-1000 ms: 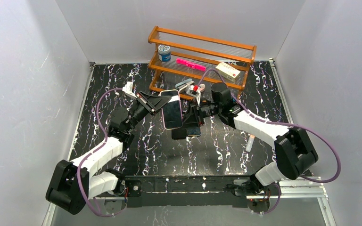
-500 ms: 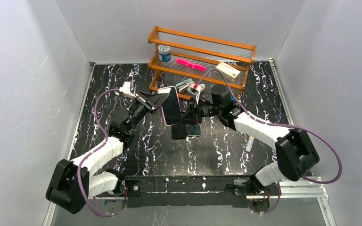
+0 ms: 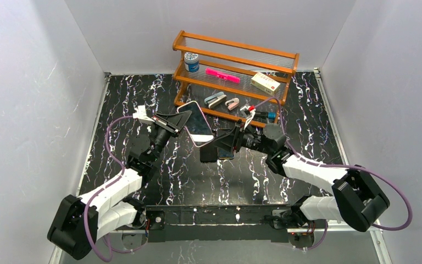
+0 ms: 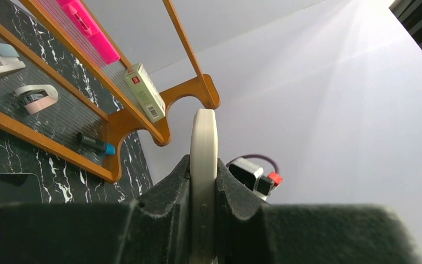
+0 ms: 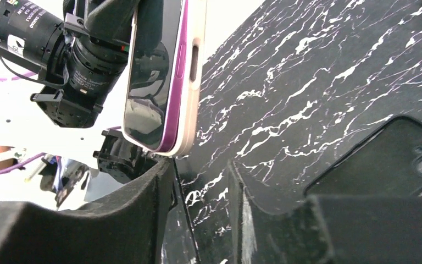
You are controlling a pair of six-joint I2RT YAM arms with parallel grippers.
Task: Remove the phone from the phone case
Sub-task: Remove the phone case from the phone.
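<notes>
Cream phone case (image 4: pixel 204 132) edge clamped in left gripper (image 4: pixel 203 181); right gripper (image 5: pixel 200 170) fingers apart, just beside phone (image 5: pixel 151 71) corner.

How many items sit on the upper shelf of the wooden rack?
3 on the wooden rack's upper shelf: a blue container at the left end, a pink bar near the middle, and a small box at the right end. Nothing there seems hidden.

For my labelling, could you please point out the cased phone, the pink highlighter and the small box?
cased phone (image 3: pixel 196 124), top external view, middle of the screen.
pink highlighter (image 3: pixel 222 75), top external view, middle of its body.
small box (image 3: pixel 265 82), top external view, top face.
</notes>
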